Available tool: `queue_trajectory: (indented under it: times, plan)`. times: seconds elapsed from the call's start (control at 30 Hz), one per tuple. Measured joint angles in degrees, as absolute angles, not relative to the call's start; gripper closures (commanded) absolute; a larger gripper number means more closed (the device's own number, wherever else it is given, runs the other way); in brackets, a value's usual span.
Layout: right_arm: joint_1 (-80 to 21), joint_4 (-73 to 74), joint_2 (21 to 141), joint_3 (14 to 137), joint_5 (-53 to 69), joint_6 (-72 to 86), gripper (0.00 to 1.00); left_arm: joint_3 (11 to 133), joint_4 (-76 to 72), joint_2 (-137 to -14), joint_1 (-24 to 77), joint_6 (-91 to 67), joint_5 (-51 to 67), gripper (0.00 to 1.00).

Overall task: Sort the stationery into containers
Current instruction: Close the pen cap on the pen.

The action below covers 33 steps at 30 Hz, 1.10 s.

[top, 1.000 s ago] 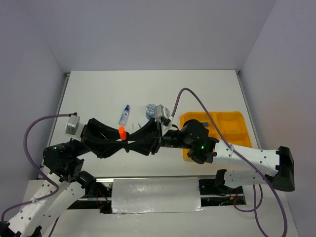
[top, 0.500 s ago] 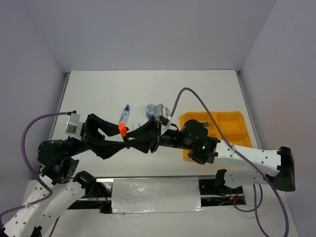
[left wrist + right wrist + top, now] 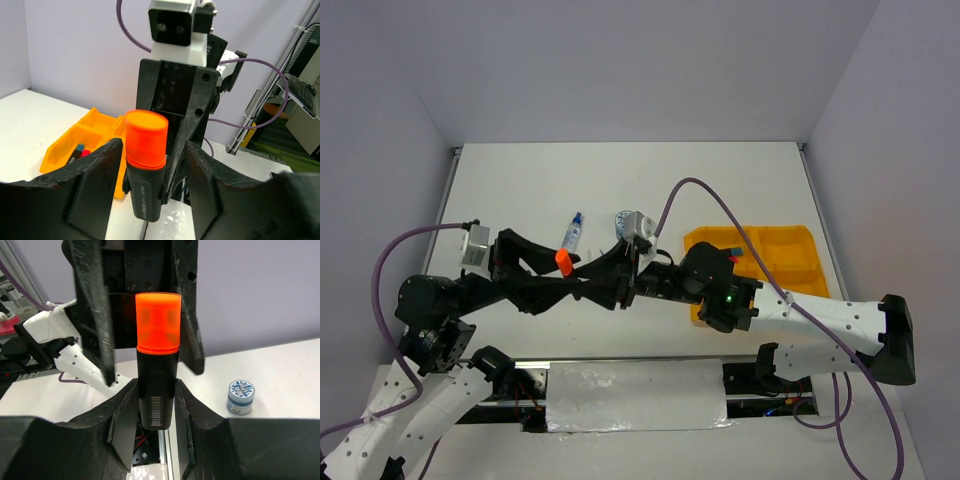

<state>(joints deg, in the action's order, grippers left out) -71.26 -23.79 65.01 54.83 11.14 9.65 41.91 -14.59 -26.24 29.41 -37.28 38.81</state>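
Observation:
An orange-capped black highlighter [image 3: 562,261] hangs upright above the table's near middle, where the two grippers meet. My right gripper [image 3: 156,390] is shut on its black body [image 3: 157,385], both pads pressed against its sides. My left gripper [image 3: 152,150] stands open around the same highlighter [image 3: 145,170], with a gap on each side. The orange-yellow tray [image 3: 800,240] lies at the right, with small blue and red items [image 3: 80,150] in one compartment. A blue-capped clear bottle [image 3: 574,233] and a round blue-white pot [image 3: 623,220] rest on the table beyond the grippers.
The pot [image 3: 241,396] stands on the white table beyond my right gripper. A purple cable [image 3: 700,195] arches over the right arm towards the tray. The table's near edge and metal rail [image 3: 635,395] lie just below the grippers.
My left gripper's jaws have spread and let go of the highlighter, which stays in the right gripper. Both grippers have drifted slightly.

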Motion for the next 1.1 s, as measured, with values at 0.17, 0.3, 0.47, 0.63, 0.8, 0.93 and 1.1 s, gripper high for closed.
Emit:
queue_trajectory:
  times: [0.17,0.3,0.47,0.63,0.8,0.93,1.1]
  plan:
    - [-71.29,-22.76,65.01,55.51,11.18,9.41,1.0,41.91,-13.23,-26.41,29.41,-36.14,38.74,0.61]
    - [-71.37,-22.57,65.04,55.51,11.11,9.32,1.0,41.91,-12.8,-26.44,29.41,-35.94,38.65,0.77]
    - [-71.37,-22.68,65.04,55.48,11.42,9.34,0.61,41.91,-12.88,-26.41,29.41,-35.83,38.92,1.0]
    - [-71.22,-23.4,64.84,54.63,12.47,10.59,0.31,41.91,-13.04,-26.3,29.41,-34.68,41.45,1.0]
    - [-68.2,-24.16,64.34,52.47,18.5,13.87,0.21,41.91,-15.99,-27.27,29.41,-35.62,47.88,1.0]
    - [-64.84,-27.0,64.34,52.16,28.62,17.12,0.21,41.91,-22.31,-29.15,29.41,-39.55,53.34,1.0]
    - [-64.53,-31.66,65.78,52.99,39.97,20.43,0.23,41.87,-29.91,-29.87,29.45,-45.17,57.56,1.0]
